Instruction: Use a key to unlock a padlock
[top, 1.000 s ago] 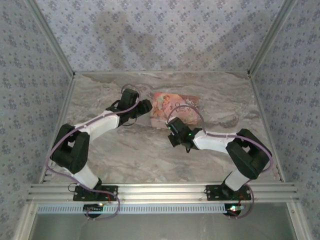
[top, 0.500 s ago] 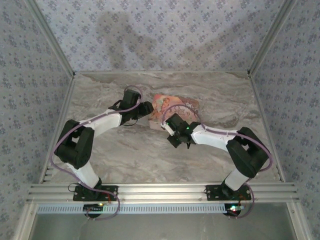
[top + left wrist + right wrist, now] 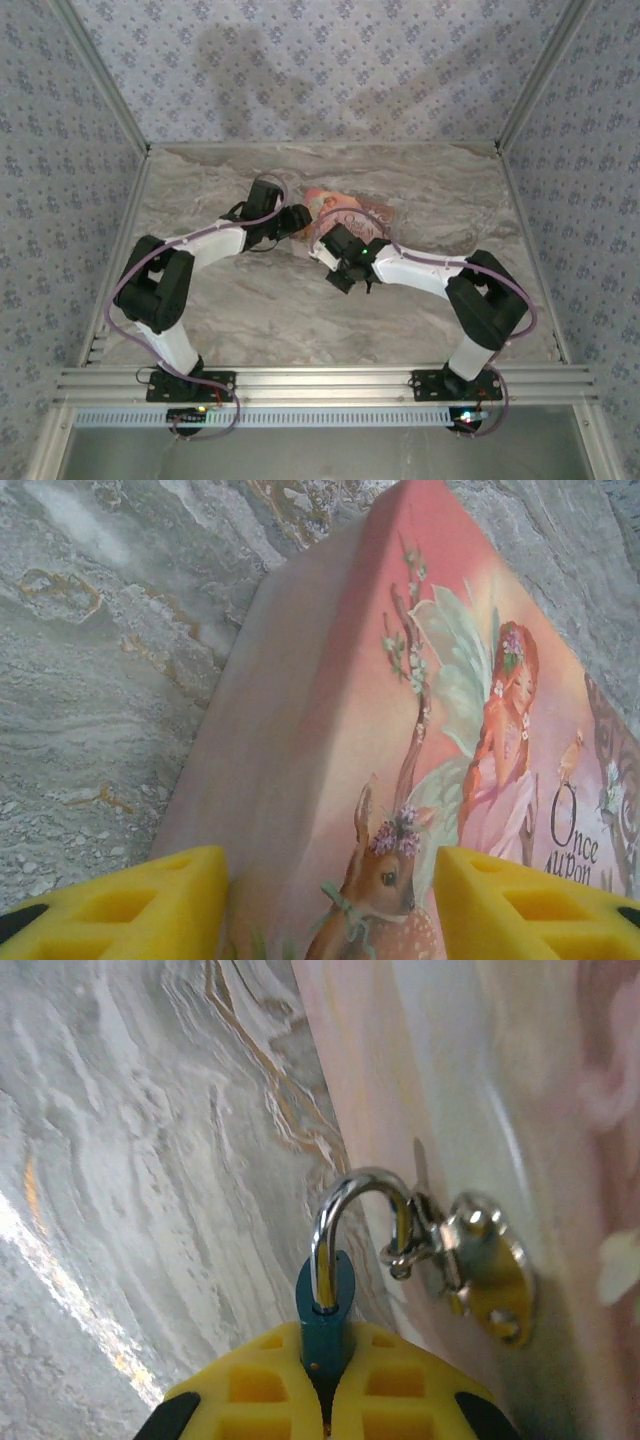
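Reaching inward, left arm [image 3: 205,243] and right arm [image 3: 425,272] nearly meet; left pincer [image 3: 330,895] parted, right pincer [image 3: 327,1385] clamped tight

Top camera looks down from behind; both wrist cameras sit close, seemingly sharing the pink box [image 3: 330,730].

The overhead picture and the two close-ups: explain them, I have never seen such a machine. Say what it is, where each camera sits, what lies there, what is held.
These are two robot arms bolted at the near edge of a marble-patterned table. The overhead camera looks down from behind them; each close-up comes from a camera on one wrist, with yellow fingers at the bottom. A pink box lies on the table. The left gripper is open, that box beyond its fingers. The right gripper is shut on the blue padlock, whose silver loop hangs through the box's hasp.
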`<state>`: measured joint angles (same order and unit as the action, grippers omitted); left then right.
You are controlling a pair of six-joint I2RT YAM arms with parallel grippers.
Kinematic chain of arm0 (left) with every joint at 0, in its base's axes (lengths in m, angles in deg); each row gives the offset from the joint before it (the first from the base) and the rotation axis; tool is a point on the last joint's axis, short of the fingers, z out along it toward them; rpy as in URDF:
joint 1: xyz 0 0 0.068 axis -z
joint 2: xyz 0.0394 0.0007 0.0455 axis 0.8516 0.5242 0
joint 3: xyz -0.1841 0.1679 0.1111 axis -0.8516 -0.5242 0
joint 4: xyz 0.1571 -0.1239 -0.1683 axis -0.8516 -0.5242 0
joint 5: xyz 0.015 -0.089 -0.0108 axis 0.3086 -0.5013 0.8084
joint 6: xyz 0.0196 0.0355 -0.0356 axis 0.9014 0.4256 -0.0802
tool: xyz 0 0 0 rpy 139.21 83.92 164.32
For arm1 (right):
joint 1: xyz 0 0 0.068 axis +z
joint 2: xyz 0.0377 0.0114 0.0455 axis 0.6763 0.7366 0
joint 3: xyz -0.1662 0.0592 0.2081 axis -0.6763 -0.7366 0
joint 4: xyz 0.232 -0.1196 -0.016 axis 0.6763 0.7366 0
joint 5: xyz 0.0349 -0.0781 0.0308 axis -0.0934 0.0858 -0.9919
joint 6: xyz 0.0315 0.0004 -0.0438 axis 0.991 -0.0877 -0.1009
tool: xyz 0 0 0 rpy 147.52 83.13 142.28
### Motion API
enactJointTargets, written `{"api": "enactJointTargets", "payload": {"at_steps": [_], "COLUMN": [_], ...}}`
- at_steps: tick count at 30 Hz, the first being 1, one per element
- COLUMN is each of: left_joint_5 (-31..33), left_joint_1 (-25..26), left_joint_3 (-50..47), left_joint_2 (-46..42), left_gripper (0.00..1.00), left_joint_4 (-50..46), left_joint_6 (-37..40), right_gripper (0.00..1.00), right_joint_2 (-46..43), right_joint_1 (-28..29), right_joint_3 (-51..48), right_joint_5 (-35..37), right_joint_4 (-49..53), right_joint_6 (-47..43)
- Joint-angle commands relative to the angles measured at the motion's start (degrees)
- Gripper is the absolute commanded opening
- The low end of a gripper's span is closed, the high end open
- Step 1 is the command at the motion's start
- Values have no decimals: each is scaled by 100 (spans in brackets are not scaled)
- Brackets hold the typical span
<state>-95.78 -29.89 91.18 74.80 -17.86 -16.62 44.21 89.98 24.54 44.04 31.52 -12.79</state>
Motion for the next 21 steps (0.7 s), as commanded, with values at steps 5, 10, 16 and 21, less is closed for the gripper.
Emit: {"api": "enactJointTargets", "payload": {"at_steps": [5, 10, 16, 21], "left_joint_5": [-135, -102, 64, 171], "left_joint_1": [37, 38, 26, -58], "left_joint_3": [-138, -189, -259, -340], "left_joint_2": [19, -53, -221, -412], "left_gripper": [56, 55, 56, 57], "left_joint_4": [199, 198, 182, 112], "left_joint_6": [-138, -147, -160, -131], "right_gripper": [0, 0, 0, 0], "right_joint_2": [180, 143, 44, -69], "right_joint_1": [121, 133, 224, 250], "right_joint_3": [406, 373, 449, 338], "right_joint_5": [-235, -503, -480, -466], "right_joint_4": [232, 224, 237, 188], "right_joint_6": [-364, -314, -292, -232]}}
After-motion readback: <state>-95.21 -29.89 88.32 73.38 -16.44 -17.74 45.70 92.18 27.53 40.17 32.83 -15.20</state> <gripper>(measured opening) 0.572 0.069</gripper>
